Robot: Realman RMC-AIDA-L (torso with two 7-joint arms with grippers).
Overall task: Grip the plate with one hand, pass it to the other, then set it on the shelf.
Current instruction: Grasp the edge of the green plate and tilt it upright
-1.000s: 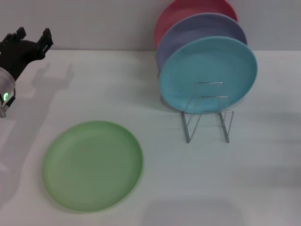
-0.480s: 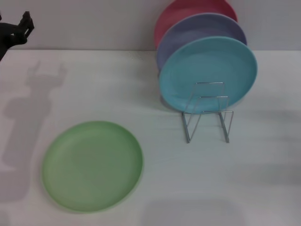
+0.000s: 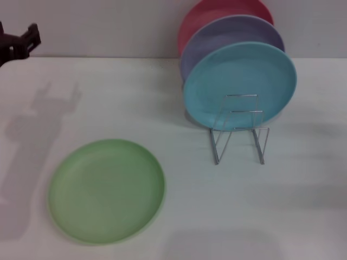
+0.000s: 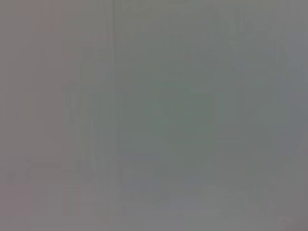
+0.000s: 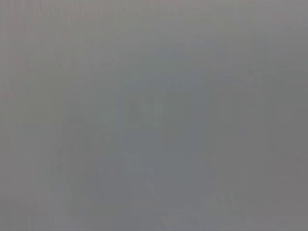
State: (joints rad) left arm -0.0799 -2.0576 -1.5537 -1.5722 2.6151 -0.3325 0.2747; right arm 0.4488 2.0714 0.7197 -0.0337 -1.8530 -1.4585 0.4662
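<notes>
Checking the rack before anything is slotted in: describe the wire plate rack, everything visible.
The wire rack is thin, shiny silver wire bent into upright loops, standing on the white table right of centre. It looks much lower than the plates. The turquoise plate stands on edge in it, with a lavender plate and a pink plate behind. Its front loops hold nothing. The light green plate lies flat, apart, nearer the robot's left.

Green plate: smooth, matt, plastic-looking. Turquoise plate, lavender plate and red plate: the same smooth finish with a soft sheen. Rack: thin bare metal wire, silvery and shiny. Table: white, matt, even. Left gripper, far from all of them: black, matt.
</notes>
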